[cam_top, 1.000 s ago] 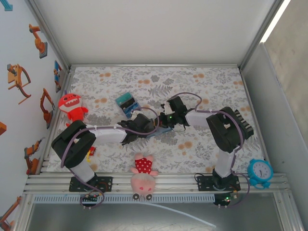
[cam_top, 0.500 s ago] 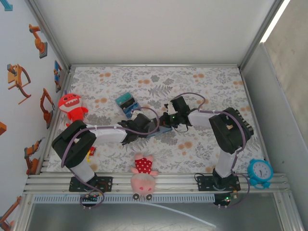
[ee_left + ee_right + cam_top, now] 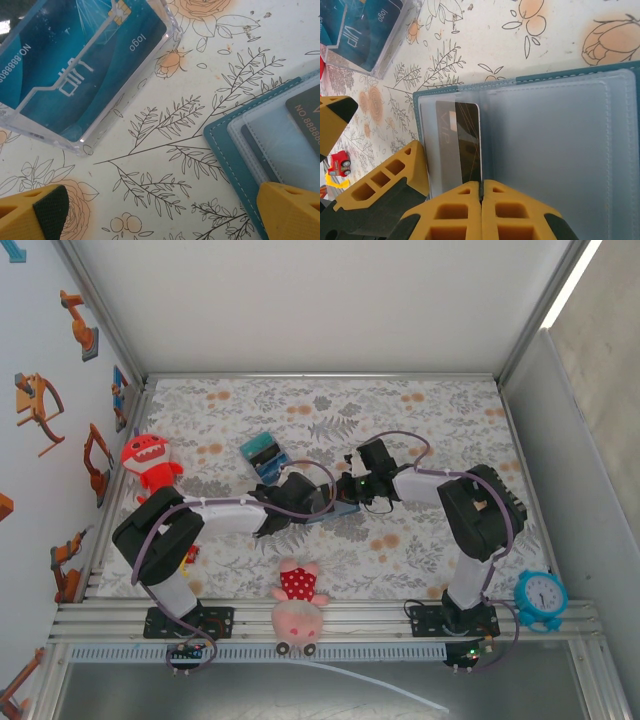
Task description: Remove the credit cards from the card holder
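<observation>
The right pincer (image 3: 481, 194) is shut tight, its tips meeting at the near edge of a dark card (image 3: 468, 145) in the open card holder (image 3: 560, 150) just ahead, likely to drag it free. The left pincer (image 3: 162, 215) gapes empty, one finger (image 3: 292, 210) at the holder's edge, probably pinning it.

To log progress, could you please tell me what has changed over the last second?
The right gripper drew back slightly to the right, still shut at the dark card. The left gripper edged toward the card holder, still wide open. The clear card box, red plush, pink plush and clock stayed put.
</observation>
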